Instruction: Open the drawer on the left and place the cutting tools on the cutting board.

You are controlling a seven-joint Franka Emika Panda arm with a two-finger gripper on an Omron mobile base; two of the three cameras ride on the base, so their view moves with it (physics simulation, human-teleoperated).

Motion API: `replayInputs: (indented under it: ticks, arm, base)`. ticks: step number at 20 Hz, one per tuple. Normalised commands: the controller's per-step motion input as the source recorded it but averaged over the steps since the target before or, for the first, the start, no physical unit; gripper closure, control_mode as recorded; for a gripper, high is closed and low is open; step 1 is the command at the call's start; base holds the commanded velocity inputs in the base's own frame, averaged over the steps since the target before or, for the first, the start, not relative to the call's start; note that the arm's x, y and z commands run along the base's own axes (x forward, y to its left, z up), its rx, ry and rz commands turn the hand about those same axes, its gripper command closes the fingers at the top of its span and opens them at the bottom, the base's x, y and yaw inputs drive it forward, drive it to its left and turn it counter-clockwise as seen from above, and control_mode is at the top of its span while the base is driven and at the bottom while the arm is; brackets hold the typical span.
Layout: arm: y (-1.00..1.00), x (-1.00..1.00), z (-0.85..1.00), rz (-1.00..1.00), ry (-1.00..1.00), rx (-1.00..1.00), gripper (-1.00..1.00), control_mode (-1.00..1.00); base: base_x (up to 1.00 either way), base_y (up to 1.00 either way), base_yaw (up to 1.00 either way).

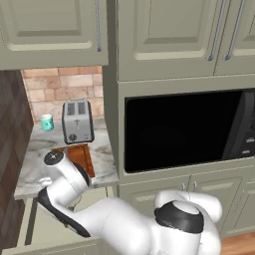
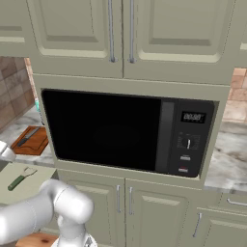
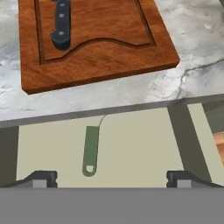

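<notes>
Two cutting tools are in sight. One is a knife with a dark riveted handle, lying on the cutting board; the right base view also shows it as a dark strip on the board. The other is a tool with a green handle and a thin wire-like end, lying flat on the beige floor of the open drawer. From the right base camera it sits near the drawer's back part, its metal loop pointing toward the counter.

The cutting board rests on the marble counter, just behind the drawer opening, and in front of the silver toaster. A small teal cup stands beside the toaster, against the brick wall.

The gripper hangs above the drawer with its fingers spread wide and nothing between them; the green handle lies below, between the two tips and a little nearer the left one in the hand view. In the left base view the arm bends down over the pulled-out drawer, hiding part of the board.

A large black microwave is built into the cabinets to the right of the counter.
</notes>
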Motion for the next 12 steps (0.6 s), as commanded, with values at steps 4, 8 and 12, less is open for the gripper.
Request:
replayInputs:
  ticks: [4,8,12]
  arm:
    - [-0.06,0.0,-0.34,0.0,0.0,0.0,-1.0,-1.0]
    - [-0.01,0.0,-0.37,0.0,0.0,0.0,-1.0,-1.0]
    - [0.0,0.0,-0.41,0.0,0.01,0.0,-1.0,-1.0]
  base:
    - [0.0,0.0,0.0]
    - [0.0,0.0,0.0]
    - [0.0,0.0,0.0]
